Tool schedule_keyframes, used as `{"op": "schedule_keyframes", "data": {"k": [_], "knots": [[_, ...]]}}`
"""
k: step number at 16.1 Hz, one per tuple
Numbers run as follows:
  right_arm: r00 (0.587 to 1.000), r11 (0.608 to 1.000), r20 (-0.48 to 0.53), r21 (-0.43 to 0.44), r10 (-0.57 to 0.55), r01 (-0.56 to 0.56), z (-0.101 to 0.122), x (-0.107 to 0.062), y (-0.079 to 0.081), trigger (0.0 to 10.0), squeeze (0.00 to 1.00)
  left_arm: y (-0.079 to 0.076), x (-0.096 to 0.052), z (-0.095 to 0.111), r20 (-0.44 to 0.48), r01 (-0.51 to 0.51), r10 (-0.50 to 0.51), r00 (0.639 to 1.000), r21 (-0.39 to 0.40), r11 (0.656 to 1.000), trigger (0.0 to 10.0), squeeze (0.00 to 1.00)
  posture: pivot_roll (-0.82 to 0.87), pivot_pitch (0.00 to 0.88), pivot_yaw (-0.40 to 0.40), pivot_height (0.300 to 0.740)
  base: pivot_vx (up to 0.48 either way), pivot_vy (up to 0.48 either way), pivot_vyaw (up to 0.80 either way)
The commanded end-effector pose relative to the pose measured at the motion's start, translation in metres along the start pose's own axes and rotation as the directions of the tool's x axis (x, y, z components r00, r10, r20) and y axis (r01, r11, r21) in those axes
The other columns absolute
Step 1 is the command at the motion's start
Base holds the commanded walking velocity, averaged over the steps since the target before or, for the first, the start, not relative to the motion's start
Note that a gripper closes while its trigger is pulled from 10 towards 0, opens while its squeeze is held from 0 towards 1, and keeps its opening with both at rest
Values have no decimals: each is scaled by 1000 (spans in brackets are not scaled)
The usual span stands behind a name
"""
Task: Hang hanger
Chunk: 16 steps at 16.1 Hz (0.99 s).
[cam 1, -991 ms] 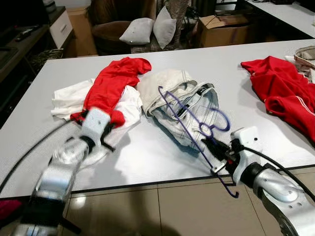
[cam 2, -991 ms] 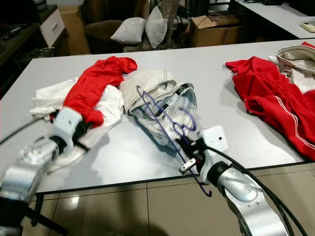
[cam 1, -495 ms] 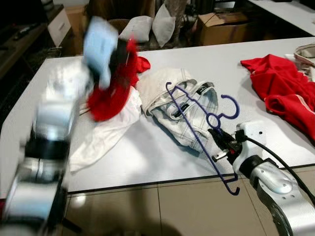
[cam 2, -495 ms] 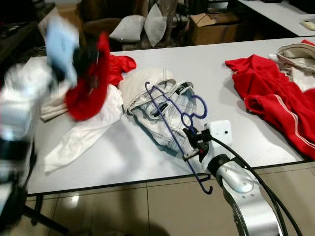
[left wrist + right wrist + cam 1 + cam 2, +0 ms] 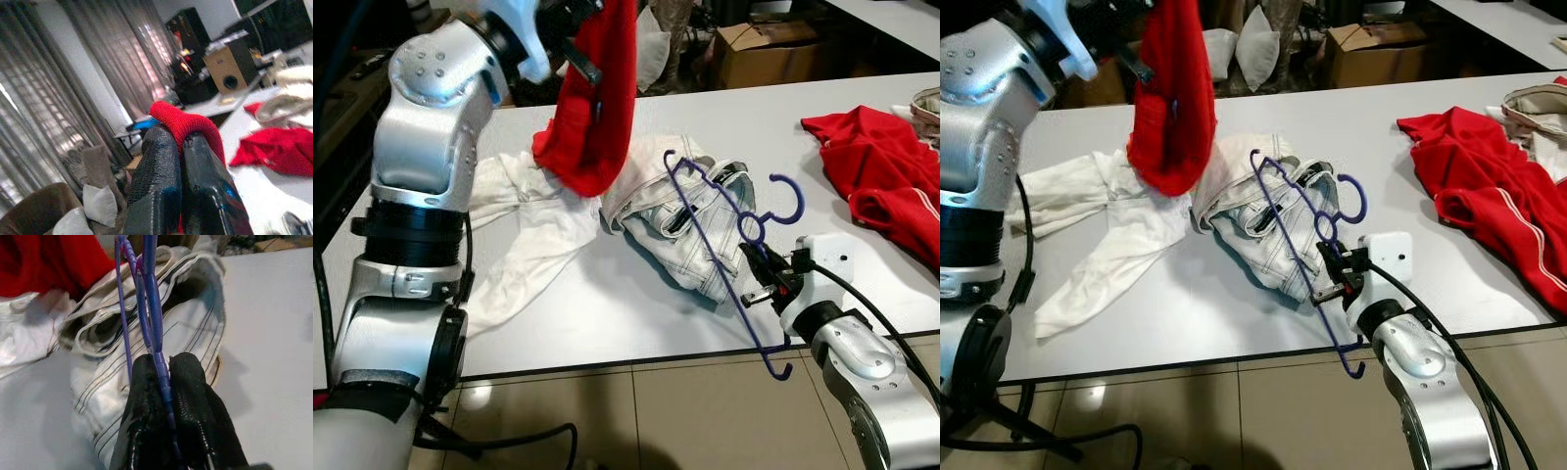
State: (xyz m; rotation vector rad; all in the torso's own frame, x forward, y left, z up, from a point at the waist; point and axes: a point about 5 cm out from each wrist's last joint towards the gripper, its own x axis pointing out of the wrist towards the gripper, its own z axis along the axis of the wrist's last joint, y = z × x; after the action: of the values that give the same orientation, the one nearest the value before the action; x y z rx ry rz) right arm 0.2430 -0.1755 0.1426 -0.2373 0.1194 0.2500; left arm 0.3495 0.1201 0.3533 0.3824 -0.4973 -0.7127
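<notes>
Left gripper (image 5: 182,147) pinches red garment (image 5: 596,103), lifted above table (image 5: 607,313). Right gripper (image 5: 164,377) clamps purple hanger (image 5: 724,250) over the striped trousers (image 5: 690,230).

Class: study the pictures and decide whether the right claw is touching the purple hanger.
Touching. The right wrist view shows the right claw shut on the purple hanger, whose bar runs between both black fingers.
</notes>
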Motion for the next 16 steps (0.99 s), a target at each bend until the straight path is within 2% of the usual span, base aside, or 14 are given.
{"op": "schedule_keyframes", "data": {"k": [1,4,6,7,8,9,10,11,12,13,15,16], "knots": [[996,996,14,-10,-84,84,2,2,-12,10000,0,-7,1,-11,-35,18,-18,999,-1,1000,0,0,-33,0,127,740,0,0,0],[957,960,82,52,-278,275,13,-2,-39,10000,0,-31,4,-38,-139,86,-84,987,8,996,0,0,-43,0,125,740,0,0,0],[928,934,122,95,-353,343,20,-9,-52,10000,0,-71,6,-73,-231,175,-187,955,-71,982,314,0,-54,0,120,740,0,0,0],[929,936,123,94,-350,340,21,-10,-53,10000,0,-88,10,-84,-257,202,-216,942,-78,976,902,0,-63,0,121,740,0,0,0],[932,938,119,86,-343,335,20,-9,-53,10000,0,-107,15,-97,-279,211,-238,930,-121,970,1176,0,-69,0,122,740,0,0,0],[932,939,120,83,-342,334,21,-9,-52,10000,0,-126,19,-109,-306,218,-255,917,-148,965,3529,0,-83,0,127,740,0,0,0],[932,940,124,86,-339,330,23,-9,-49,10000,0,-147,21,-118,-312,267,-321,894,-203,942,10000,0,-107,0,136,740,0,0,0],[935,943,127,88,-331,322,24,-9,-48,10000,0,-156,21,-119,-300,303,-365,882,-235,924,10000,1000,-109,0,137,740,0,0,0],[945,953,131,86,-301,291,26,-9,-43,10000,0,-167,20,-118,-279,356,-423,862,-260,898,10000,1000,-119,0,143,740,0,0,0],[959,967,133,74,-252,243,26,-8,-36,10000,0,-167,18,-118,-269,372,-441,856,-271,888,10000,1000,-116,0,140,740,0,0,0],[969,976,125,63,-214,207,24,-8,-32,10000,0,-160,11,-123,-281,382,-451,847,-267,885,10000,1000,-106,0,129,740,0,0,0],[971,978,123,66,-203,196,24,-6,-29,10000,0,-154,-2,-131,-311,403,-472,825,-261,877,10000,1000,-101,0,122,740,0,0,0]]}}
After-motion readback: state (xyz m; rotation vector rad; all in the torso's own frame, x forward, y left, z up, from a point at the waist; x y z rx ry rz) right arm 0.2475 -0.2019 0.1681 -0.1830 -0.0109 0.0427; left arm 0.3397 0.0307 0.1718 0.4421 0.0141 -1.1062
